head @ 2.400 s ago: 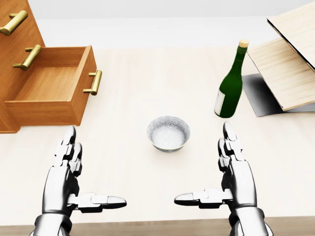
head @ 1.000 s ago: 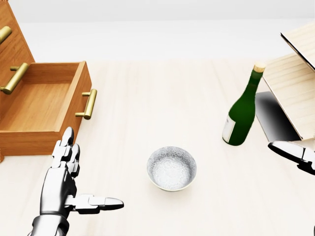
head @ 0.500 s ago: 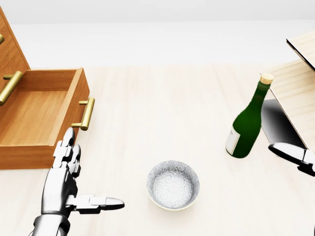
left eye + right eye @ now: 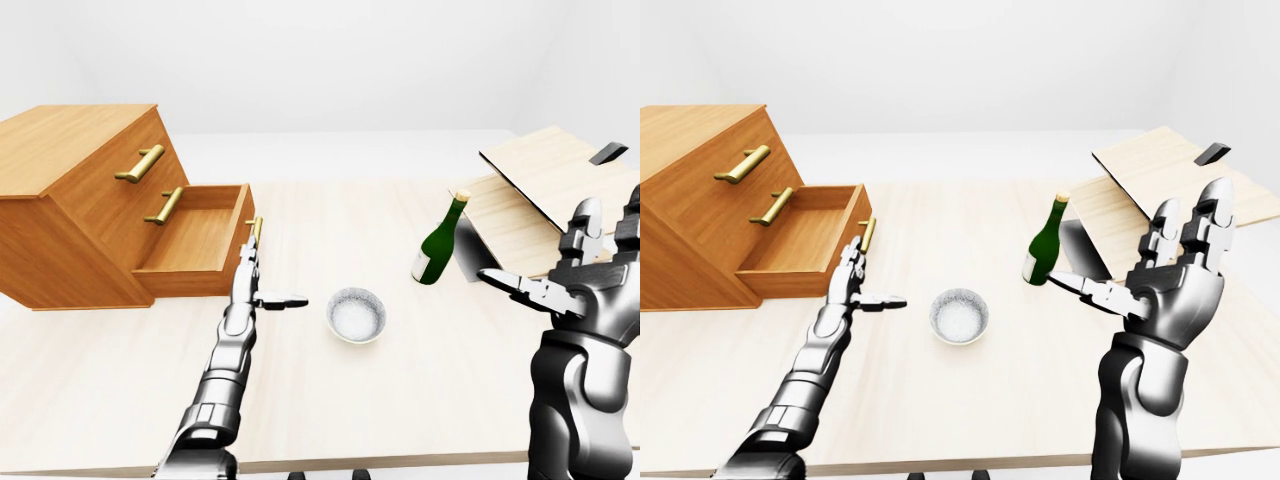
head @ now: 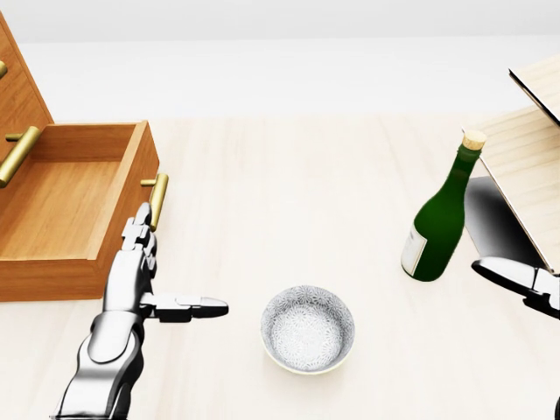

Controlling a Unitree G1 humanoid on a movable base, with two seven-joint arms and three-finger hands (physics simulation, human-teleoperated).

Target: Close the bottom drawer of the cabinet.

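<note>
Wood-grain cabinet sat on the tabletop up and to the left of the left hand in the left-eye view, its bottom drawer pulled well out and empty. The left hand was released: fingers straight and pointing away from the robot, thumb splayed to the right, holding nothing. Its fingertips lay just beside the brass handle on the drawer's face; contact could not be confirmed. The right hand hung raised and splayed, far to the right, also holding nothing.

Head view: the drawer's face ran just left of the left hand's fingers, with the handle directly beyond the fingertips. A bowl lay to the right of the thumb, clear of the hand. A green bottle stood far right, close to the right hand, only the edge of which showed here.

Right-eye view: same layout; the drawer stood out past the two shut drawers above it.

Judgement: best done as a flat push. Palm or finger backs against the drawer's face, low and near its middle, driving straight along the slide toward the cabinet so it does not rack. No grasp of the handle needed. Keep the thumb clear of the bowl.
</note>
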